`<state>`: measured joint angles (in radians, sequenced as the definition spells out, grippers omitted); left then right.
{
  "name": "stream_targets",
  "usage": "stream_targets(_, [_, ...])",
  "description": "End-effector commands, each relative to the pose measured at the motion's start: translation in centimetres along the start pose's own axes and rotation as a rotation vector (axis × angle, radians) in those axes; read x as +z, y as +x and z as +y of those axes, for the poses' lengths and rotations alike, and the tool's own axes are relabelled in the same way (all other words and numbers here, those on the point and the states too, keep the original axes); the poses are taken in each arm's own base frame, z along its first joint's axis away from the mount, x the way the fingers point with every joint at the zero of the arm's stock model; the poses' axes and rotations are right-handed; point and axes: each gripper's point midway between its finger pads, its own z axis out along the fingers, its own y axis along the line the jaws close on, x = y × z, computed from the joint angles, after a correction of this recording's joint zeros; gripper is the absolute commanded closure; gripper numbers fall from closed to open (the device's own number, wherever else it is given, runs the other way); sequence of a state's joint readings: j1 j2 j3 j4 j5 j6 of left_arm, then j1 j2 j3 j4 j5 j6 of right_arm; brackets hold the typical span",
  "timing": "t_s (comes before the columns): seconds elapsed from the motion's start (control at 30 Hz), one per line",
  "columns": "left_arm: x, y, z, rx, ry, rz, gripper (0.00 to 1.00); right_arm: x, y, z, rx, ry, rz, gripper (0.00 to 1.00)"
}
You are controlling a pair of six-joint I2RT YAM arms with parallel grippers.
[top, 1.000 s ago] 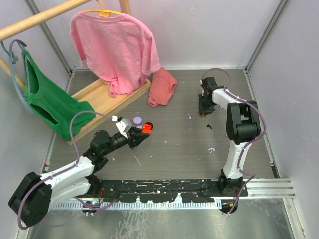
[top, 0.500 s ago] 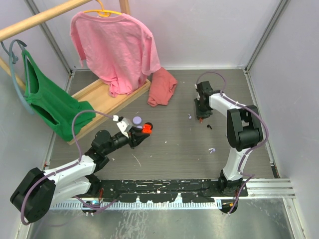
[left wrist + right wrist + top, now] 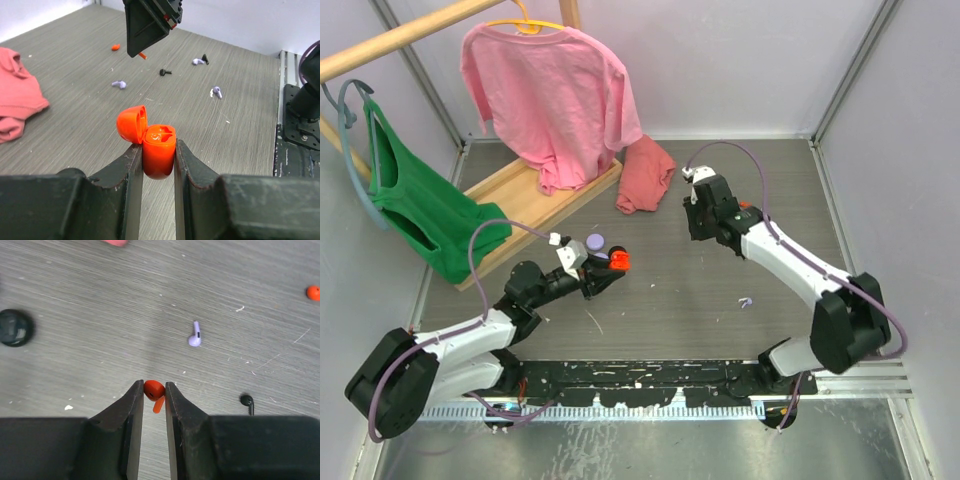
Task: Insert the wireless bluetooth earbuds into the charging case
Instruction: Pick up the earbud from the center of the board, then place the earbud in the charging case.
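At about 8 o'clock from the middle of the counter (image 3: 670,290) in the overhead view, the left pincer (image 3: 158,148) is clamped on the orange charging case (image 3: 159,161). One finger presses each side of the case body, and its lid (image 3: 132,123) is swung open toward 10 o'clock in the left wrist view. A lavender puck (image 3: 595,243) lies just beside the case at its 10 o'clock in the overhead view. The right pincer (image 3: 153,385) sits at roughly 2 o'clock from the case, well apart from it. Its fingers are closed on an orange-red earbud (image 3: 157,404), gripping the bulb while the stem pokes out below the tips. In the left wrist view this pincer hangs at 12 o'clock of the open case, seemingly raised off the counter. Other earbuds lie loose on the counter. In the right wrist view a lavender earbud (image 3: 195,336) is at 1 o'clock of the fingertips, a black earbud (image 3: 246,401) at 3 o'clock, and a second orange-red earbud (image 3: 313,291) far out at 2 o'clock near the frame edge. A dark round puck (image 3: 15,327), blurred, lies at 10 o'clock. A rust-red cloth (image 3: 645,175) lies crumpled at 11 o'clock of the right pincer in the overhead view.
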<state>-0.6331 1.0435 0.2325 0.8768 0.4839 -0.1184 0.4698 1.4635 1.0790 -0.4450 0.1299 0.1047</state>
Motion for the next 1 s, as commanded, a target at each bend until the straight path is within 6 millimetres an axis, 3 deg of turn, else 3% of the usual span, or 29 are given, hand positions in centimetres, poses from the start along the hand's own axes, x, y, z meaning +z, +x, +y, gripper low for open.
stream_targets(0.0, [0.7, -4.5, -1.3, 0.098, 0.079, -0.149, 0.91, -3.7, -4.4, 2.8, -0.014, -0.064, -0.236, 0.88])
stream_targets(0.33, [1.3, -6.7, -1.6, 0.213, 0.122, -0.222, 0.94, -12.8, -7.5, 8.7, -0.050, -0.346, -0.555, 0.89])
stream_targets(0.57, [1.6, -8.9, -1.7, 0.248, 0.128, -0.269, 0.95, -18.4, -7.5, 12.5, -0.078, -0.630, -0.718, 0.88])
stream_targets(0.77, [1.8, -10.0, -2.2, 0.258, 0.151, -0.297, 0.95, -21.6, -7.0, 14.7, -0.091, -0.806, -0.820, 0.87])
stream_targets(0.97, [1.5, -11.2, -2.9, 0.224, 0.177, -0.335, 0.95, -23.0, -6.6, 15.8, -0.074, -0.912, -0.888, 0.87])
